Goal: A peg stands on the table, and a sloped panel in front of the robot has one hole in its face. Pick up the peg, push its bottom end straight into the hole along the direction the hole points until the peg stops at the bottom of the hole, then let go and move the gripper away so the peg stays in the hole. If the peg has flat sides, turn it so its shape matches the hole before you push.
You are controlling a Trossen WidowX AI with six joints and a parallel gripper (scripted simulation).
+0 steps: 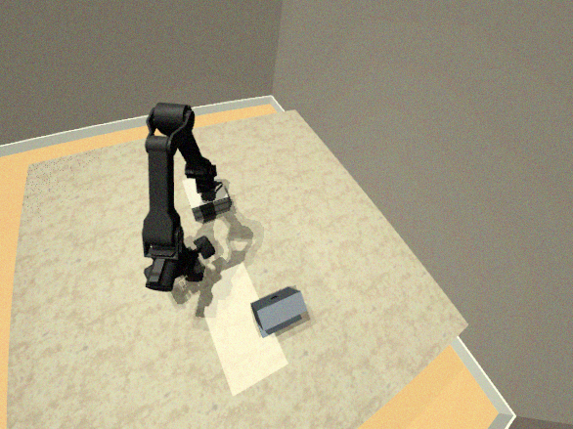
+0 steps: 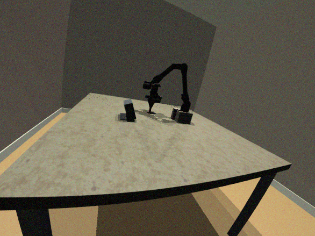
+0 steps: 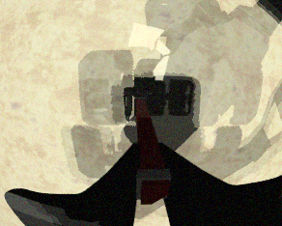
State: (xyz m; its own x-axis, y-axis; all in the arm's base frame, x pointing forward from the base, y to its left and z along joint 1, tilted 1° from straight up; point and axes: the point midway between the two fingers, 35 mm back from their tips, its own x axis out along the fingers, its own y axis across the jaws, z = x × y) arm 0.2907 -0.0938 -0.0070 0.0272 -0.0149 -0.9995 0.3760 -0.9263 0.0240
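My gripper (image 3: 147,149) (image 2: 150,106) points down, shut on the dark red peg (image 3: 148,132) between its fingertips. The peg is slim and looks flat-sided, with a grey band near its upper end. In the exterior view its lower end is at or very near the table top; contact is too small to tell. The fingers hide part of it, and the top view does not show it clearly. The blue-grey sloped panel (image 1: 284,311) (image 2: 130,112) stands apart from the gripper. Its small dark hole (image 1: 275,297) is in the face toward the arm; the hole's shape is unclear.
The arm's base (image 1: 211,210) (image 2: 184,117) stands on the speckled table (image 1: 367,282) (image 2: 161,150), behind the gripper as seen from the panel. A bright patch (image 1: 242,341) lies on the table beside the panel. Arm shadows cover the surface around the peg.
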